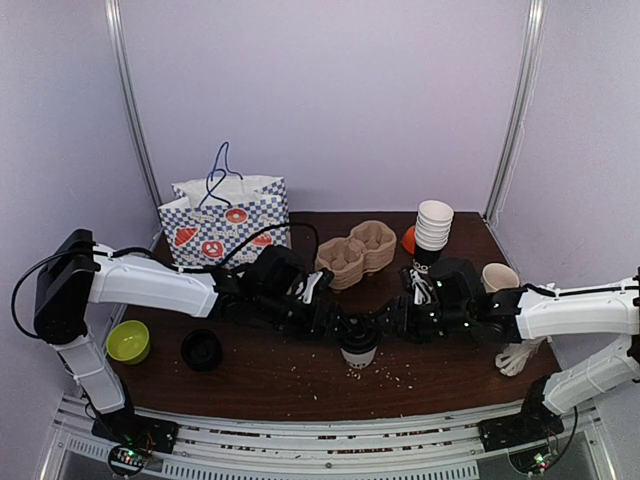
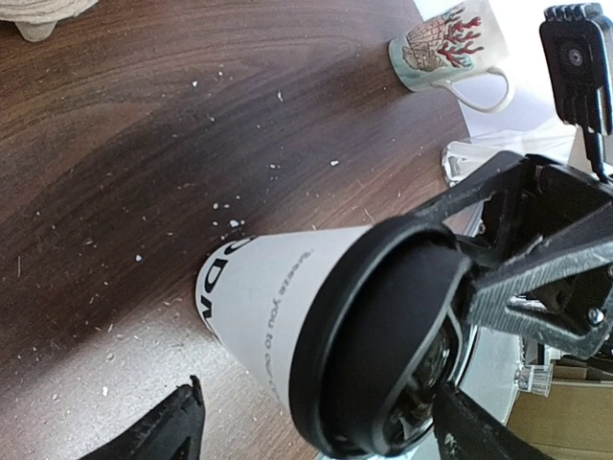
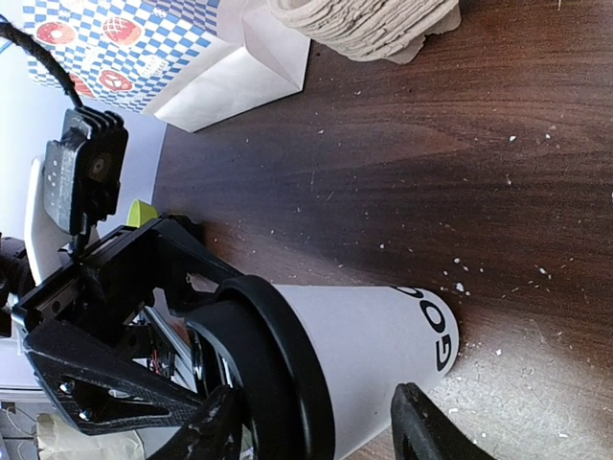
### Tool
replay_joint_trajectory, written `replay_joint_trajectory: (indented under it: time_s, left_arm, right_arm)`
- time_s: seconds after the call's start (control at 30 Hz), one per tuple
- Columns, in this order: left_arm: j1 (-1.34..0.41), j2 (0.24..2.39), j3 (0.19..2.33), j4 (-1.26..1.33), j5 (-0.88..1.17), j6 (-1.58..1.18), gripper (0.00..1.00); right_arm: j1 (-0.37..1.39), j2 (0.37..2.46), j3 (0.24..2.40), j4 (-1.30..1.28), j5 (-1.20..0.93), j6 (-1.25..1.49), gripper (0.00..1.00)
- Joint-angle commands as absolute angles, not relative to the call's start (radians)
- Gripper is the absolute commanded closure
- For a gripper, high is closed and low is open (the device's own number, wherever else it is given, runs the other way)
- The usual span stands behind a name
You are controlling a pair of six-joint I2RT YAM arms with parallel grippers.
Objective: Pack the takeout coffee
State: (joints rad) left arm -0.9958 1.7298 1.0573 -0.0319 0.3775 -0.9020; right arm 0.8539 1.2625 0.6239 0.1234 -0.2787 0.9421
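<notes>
The takeout coffee (image 1: pixel 358 345) stands upright near the table's front middle, a white cup with black lettering low down and a black lid. My left gripper (image 1: pixel 340 325) reaches it from the left, my right gripper (image 1: pixel 385 325) from the right. In the left wrist view the coffee (image 2: pixel 278 297) lies between the jaws of the left gripper (image 2: pixel 316 402). One finger sits by the lid's top and the other stands clear of the cup wall. In the right wrist view the right gripper (image 3: pixel 314 395) straddles the coffee (image 3: pixel 374 335), one finger against the lid, the other beside the body. Both stand open.
A blue-checked paper bag (image 1: pixel 225 225) stands at the back left beside a pulp cup carrier (image 1: pixel 355 250). A stack of lidless cups (image 1: pixel 432 228) and a cream mug (image 1: pixel 498 277) are to the right. A green bowl (image 1: pixel 128 341) and a black lid (image 1: pixel 202 350) lie front left. Crumbs dot the table.
</notes>
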Motion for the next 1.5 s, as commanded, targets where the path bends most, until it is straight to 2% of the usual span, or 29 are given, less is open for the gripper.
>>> replay_joint_trajectory:
  time_s: [0.0,0.23,0.4,0.6,0.87,1.27,1.37,1.47]
  left_arm:
    - [-1.002,1.744,1.090,-0.050,0.379,-0.881,0.13]
    - [-1.003,1.720,1.107,-0.051,0.376,-0.876,0.06]
    - [-1.003,1.713,1.112,-0.065,0.343,-0.876,0.05]
    - [-0.997,1.729,1.091,-0.065,0.306,-0.897,0.14]
    - [-0.992,1.730,1.062,-0.047,0.301,-0.903,0.31]
    - [-0.992,1.750,0.999,0.000,0.310,-0.927,0.40]
    - [-0.992,1.743,0.994,0.003,0.315,-0.926,0.37]
    - [-0.992,1.718,1.017,-0.010,0.318,-0.908,0.23]
  right_arm:
    - [0.837,1.270,0.587,0.140,-0.291,0.946,0.46]
    - [0.825,1.279,0.570,0.165,-0.304,0.951,0.46]
    - [0.823,1.289,0.567,0.171,-0.308,0.952,0.46]
    - [0.820,1.303,0.552,0.185,-0.312,0.958,0.49]
    - [0.820,1.312,0.525,0.190,-0.310,0.964,0.53]
    - [0.820,1.346,0.471,0.243,-0.314,0.991,0.56]
    - [0.820,1.333,0.471,0.256,-0.328,0.995,0.54]
    - [0.819,1.299,0.495,0.240,-0.329,0.990,0.46]
